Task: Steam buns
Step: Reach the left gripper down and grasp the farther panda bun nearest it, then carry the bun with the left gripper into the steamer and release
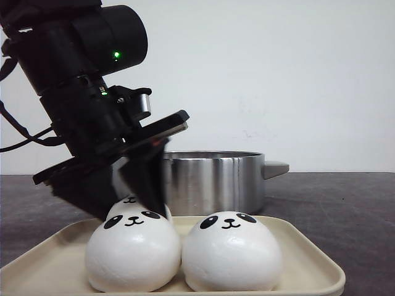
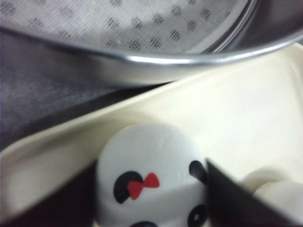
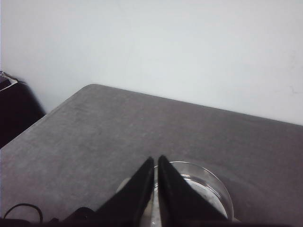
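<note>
Three white panda buns show on the cream tray (image 1: 315, 254): front left (image 1: 133, 250), front right (image 1: 231, 253), and one behind (image 1: 125, 203) with a red bow (image 2: 151, 184). My left gripper (image 1: 145, 185) is down over the back bun. Its jaws are open, one finger (image 2: 236, 203) on each side of the bun and close against it. The bun rests on the tray (image 2: 246, 109). Part of another bun (image 2: 279, 198) shows beside it. My right gripper (image 3: 156, 161) is shut and empty, out of the front view.
A steel pot (image 1: 213, 179) with a side handle stands just behind the tray. Its rim (image 2: 142, 61) and perforated steamer insert (image 2: 142, 19) show in the left wrist view. The pot sits on the grey table and shows in the right wrist view too.
</note>
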Robot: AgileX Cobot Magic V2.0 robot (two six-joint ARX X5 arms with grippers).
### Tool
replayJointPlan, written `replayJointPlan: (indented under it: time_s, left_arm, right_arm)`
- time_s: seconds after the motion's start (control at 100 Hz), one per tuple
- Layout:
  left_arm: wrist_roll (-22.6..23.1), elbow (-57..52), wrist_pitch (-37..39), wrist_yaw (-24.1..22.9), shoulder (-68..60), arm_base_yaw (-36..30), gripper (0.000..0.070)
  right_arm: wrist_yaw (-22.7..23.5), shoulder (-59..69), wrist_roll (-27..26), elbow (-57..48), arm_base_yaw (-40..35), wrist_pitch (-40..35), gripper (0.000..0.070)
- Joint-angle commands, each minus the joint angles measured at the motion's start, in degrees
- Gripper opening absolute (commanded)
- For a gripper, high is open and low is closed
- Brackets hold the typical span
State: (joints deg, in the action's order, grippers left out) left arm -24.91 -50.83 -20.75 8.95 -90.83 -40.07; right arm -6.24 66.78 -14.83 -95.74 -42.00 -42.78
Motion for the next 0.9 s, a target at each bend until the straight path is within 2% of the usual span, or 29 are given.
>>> replayJointPlan:
  time_s: [0.0,0.27,0.44,0.51,0.64,0.89]
  left_arm:
    - [0.3,-1.9,-0.8,-0.2,-0.9,-0.6,0.001]
    - [5.1,-14.1,-6.8,-0.7,6.4,-2.5,0.001]
    - [10.5,-23.2,-4.9,-10.9,8.3,-2.6,0.001]
    - [11.9,-25.9,-2.9,-13.1,7.1,-1.0,0.001]
    - [12.3,-28.4,-0.2,-13.1,3.1,2.9,0.001]
    - [11.8,-28.9,-0.2,-13.0,-9.5,9.2,0.001]
  right_arm:
    - [-0.1,0.5,-0.2,-0.7,-0.6,0.4,0.0006]
    - [-0.1,0.5,-0.2,-0.7,-0.6,0.4,0.0006]
    - [0.0,0.5,-0.1,-0.7,-0.6,0.4,0.0006]
    - [0.0,0.5,-0.1,-0.7,-0.6,0.3,0.0006]
    - [0.2,0.5,-0.1,-0.7,-0.6,0.3,0.0006]
    - [0.2,0.5,-0.1,-0.7,-0.6,0.3,0.0006]
